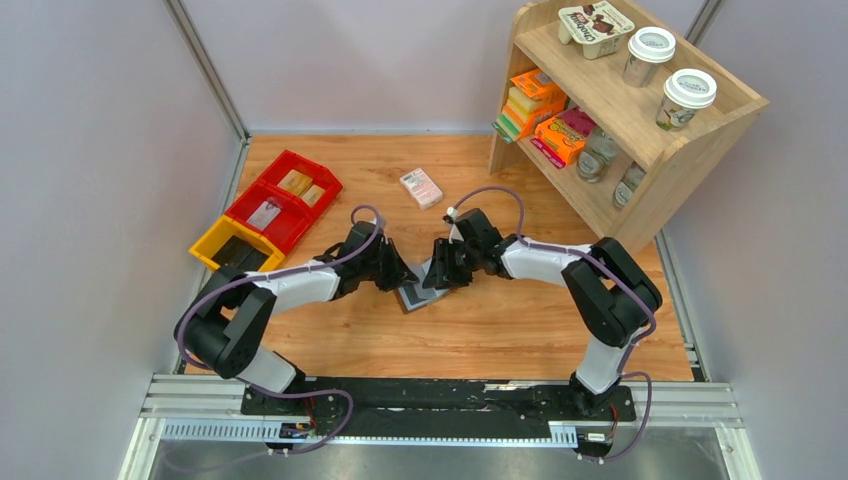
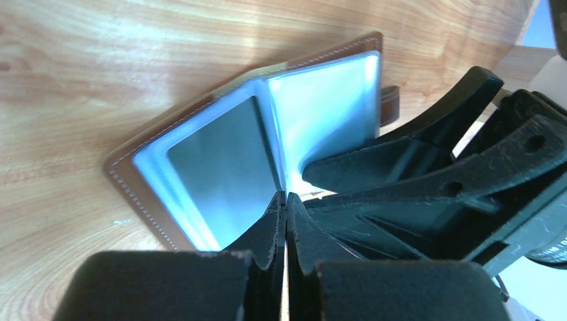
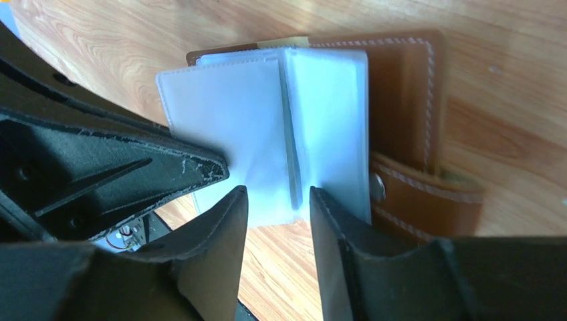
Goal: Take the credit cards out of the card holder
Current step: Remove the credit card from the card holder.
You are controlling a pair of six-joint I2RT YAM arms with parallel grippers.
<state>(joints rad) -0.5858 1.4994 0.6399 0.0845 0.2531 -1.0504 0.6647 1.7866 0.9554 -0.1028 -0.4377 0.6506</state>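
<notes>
The brown leather card holder (image 1: 414, 298) lies open on the table between both grippers, its pale blue-grey pockets facing up. In the left wrist view the card holder (image 2: 127, 175) has a grey card (image 2: 220, 160) inside its left pocket. My left gripper (image 2: 286, 198) is shut at the near edge of the middle fold, with a thin pale sliver between its jaws. In the right wrist view my right gripper (image 3: 277, 195) is open, its fingers on either side of the upright middle leaf of the card holder (image 3: 401, 87). No card lies loose on the table.
A pink-and-white patterned box (image 1: 421, 187) lies further back. Red bins (image 1: 285, 200) with yellowish blocks and a yellow bin (image 1: 232, 243) stand at the left. A wooden shelf (image 1: 640, 110) with cups and packets stands at the back right.
</notes>
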